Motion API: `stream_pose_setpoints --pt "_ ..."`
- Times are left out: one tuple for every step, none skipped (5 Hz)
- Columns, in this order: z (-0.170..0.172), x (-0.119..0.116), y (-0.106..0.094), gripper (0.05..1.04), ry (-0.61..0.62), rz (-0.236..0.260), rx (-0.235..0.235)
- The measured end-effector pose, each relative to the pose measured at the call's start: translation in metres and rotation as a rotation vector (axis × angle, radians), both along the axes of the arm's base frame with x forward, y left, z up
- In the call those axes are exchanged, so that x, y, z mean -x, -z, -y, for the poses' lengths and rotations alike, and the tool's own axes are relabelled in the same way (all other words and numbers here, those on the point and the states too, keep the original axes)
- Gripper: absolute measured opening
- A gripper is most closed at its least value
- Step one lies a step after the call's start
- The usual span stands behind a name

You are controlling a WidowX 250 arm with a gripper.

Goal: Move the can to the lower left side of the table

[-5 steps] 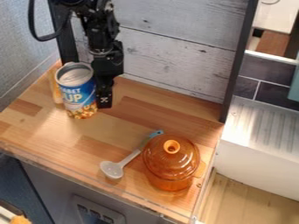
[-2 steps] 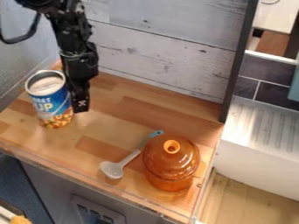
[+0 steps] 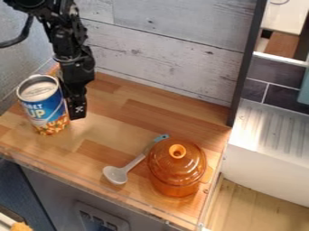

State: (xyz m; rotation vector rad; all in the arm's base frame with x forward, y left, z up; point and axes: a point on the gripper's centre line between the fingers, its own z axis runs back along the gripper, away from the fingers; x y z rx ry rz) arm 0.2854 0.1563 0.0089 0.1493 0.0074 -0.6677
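The can point(image 3: 43, 106) has moved farther left of the pot point(image 3: 177, 168), probably goalward; can't tell if the tool point(image 3: 77, 108) grips it.

Black tool point(image 3: 75, 110) hangs right beside a blue-labeled can point(image 3: 43, 108) at the left of a wooden desk point(image 3: 91, 151).
A pale spoon point(image 3: 115, 175) with a blue-tipped handle lies beside a lidded amber pot point(image 3: 175, 169).

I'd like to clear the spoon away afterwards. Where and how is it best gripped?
Probably by the pale stretch of the spoon's handle, from straight above, closing across its width. The handle is slim and straight, lying slantwise on the table; its blue end runs close to the orange pot, leaving less room there.
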Motion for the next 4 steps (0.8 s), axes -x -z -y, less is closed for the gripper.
stream_pose_setpoints --pt "0.002 -0.008 -0.005 1.0 0.017 0.016 0.007" --pt "0.014 -0.02 -0.009 1.0 0.069 0.036 0.028" --pt "0.031 -0.036 -0.016 1.0 0.134 0.062 0.049" --pt "0.046 -0.046 -0.04 1.0 0.204 0.065 0.091"
